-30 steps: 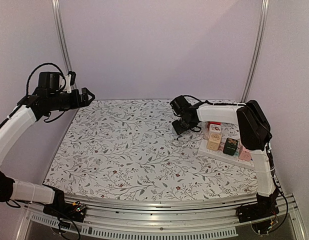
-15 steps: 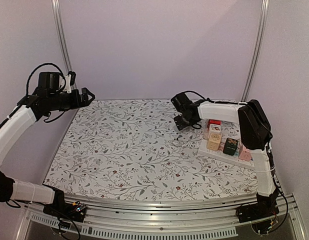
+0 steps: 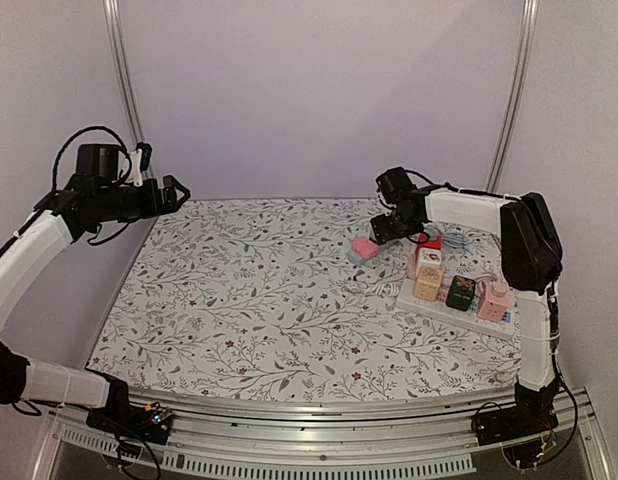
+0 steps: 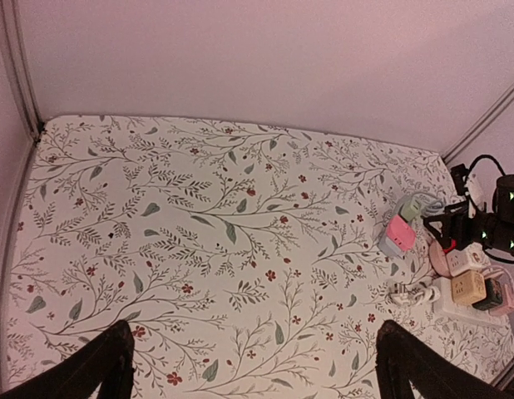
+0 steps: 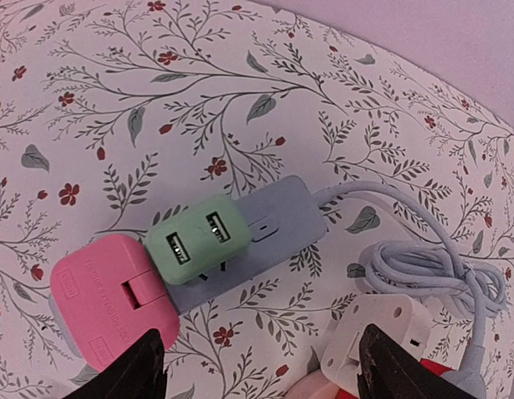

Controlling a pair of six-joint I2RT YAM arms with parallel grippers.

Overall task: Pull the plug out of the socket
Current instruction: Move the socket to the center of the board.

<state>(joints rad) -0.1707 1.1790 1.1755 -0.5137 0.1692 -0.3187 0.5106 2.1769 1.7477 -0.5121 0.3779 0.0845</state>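
Pink plug (image 5: pixel 107 303) and green plug (image 5: pixel 195 241) sat on grey socket strip (image 5: pixel 290 208), back right of table (image 3: pixel 239 300). Right gripper (image 5: pixel 261 357) hung wide, empty, above them; left gripper (image 4: pixel 257 357) wide, well apart. Risk judged: loose strip lifting with plug; coiled cable (image 5: pixel 423 266) snagging

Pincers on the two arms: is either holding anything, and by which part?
Nothing is held. The left pincer and right pincer are both open and empty; the pink plug lies ungripped.

There's the pink plug (image 5: pixel 111 307), square and chunky, sitting on one end of the grey strip (image 5: pixel 290 218), green plug (image 5: pixel 199 241) seated right beside it, strip lying flat
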